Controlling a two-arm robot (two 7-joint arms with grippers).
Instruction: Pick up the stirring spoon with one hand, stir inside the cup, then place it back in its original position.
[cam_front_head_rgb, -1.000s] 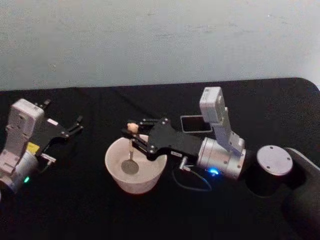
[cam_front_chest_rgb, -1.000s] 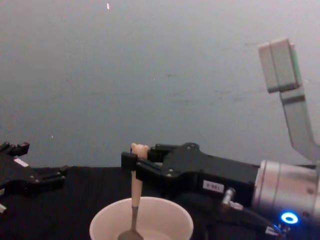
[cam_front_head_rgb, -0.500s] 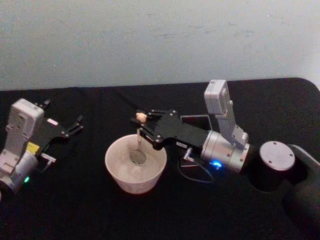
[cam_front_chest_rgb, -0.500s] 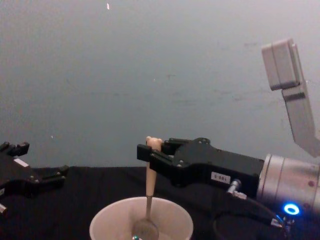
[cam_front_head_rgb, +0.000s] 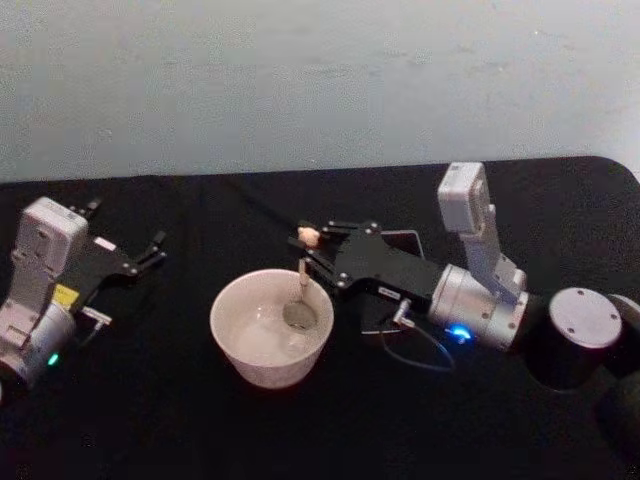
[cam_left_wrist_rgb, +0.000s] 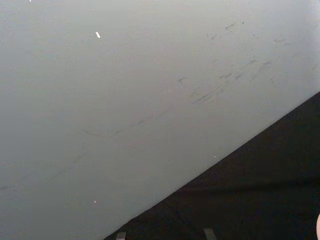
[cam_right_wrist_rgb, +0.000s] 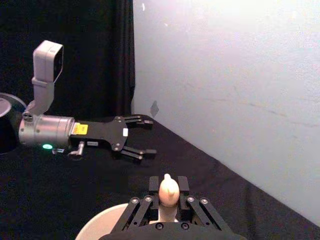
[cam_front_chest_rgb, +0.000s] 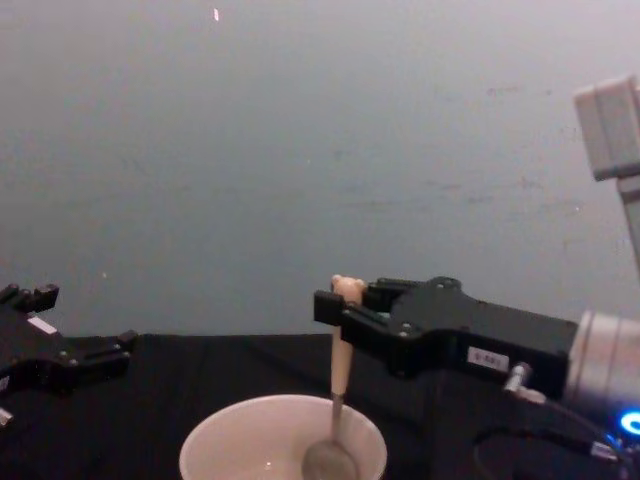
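Observation:
The cream-white cup (cam_front_head_rgb: 252, 340) stands on the black table. The stirring spoon (cam_front_head_rgb: 302, 275) stands upright in it, its dark bowl (cam_front_head_rgb: 300, 316) low inside the cup's right side. My right gripper (cam_front_head_rgb: 316, 243) is shut on the beige handle just under the bear head (cam_right_wrist_rgb: 168, 187), above the cup's right rim. In the chest view the spoon (cam_front_chest_rgb: 340, 372) drops from the right gripper (cam_front_chest_rgb: 338, 304) into the cup (cam_front_chest_rgb: 240, 445). The dark square holder (cam_front_head_rgb: 412, 240) sits behind the right arm, mostly hidden. My left gripper (cam_front_head_rgb: 150, 250) rests open at the far left, away from the cup.
A pale wall runs along the table's far edge. The right arm's silver wrist (cam_front_head_rgb: 480, 305) and round grey joint cap (cam_front_head_rgb: 585, 320) take up the table to the right of the cup. The left arm's body (cam_front_head_rgb: 40, 285) sits at the left edge.
My right gripper has carried the spoon across the cup from its left-middle to its right side, with the bowl staying inside. The left arm has not moved.

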